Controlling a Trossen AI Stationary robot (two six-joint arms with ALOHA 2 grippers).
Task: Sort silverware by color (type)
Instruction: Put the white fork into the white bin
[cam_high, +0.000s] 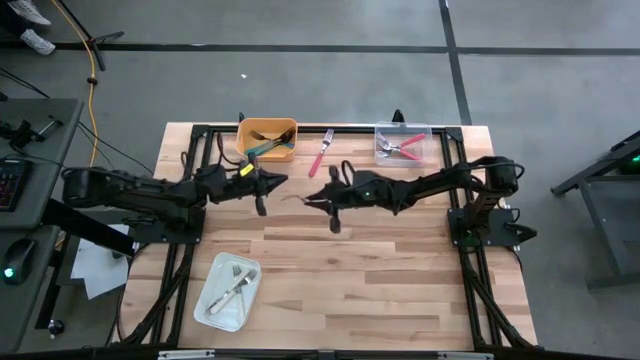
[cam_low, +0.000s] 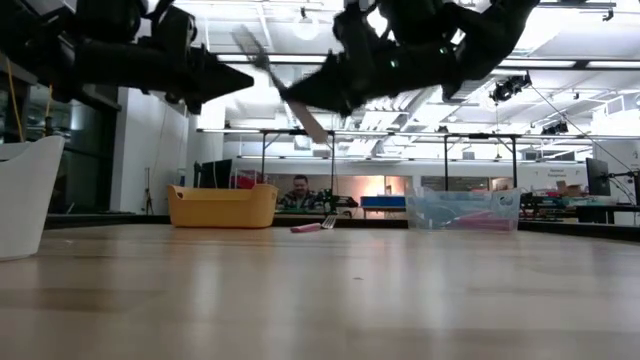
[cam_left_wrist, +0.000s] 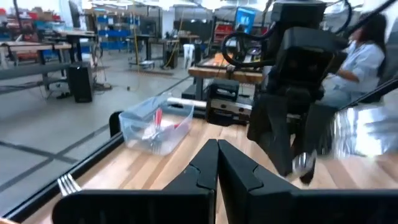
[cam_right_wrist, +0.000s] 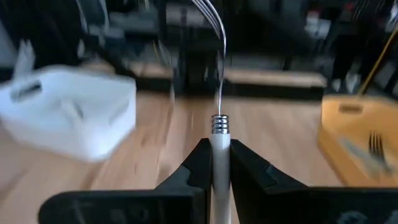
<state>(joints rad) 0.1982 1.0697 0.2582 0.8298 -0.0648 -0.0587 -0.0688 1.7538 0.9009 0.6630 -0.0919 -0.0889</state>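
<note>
The left gripper hangs over the middle of the wooden table, squeezed shut with nothing in it. Just beside it, the right gripper pinches a small fork with a white plastic handle and silver metal head. The fork's length runs straight out from the fingers, prongs away. Next I think it goes to the white tray, already holding forks.

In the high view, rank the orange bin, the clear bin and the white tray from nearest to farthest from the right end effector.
From the right end effector:
1. Orange bin, far edge, toward the left arm.
2. Clear bin, far edge, right side.
3. White tray, near edge, left side.
</note>
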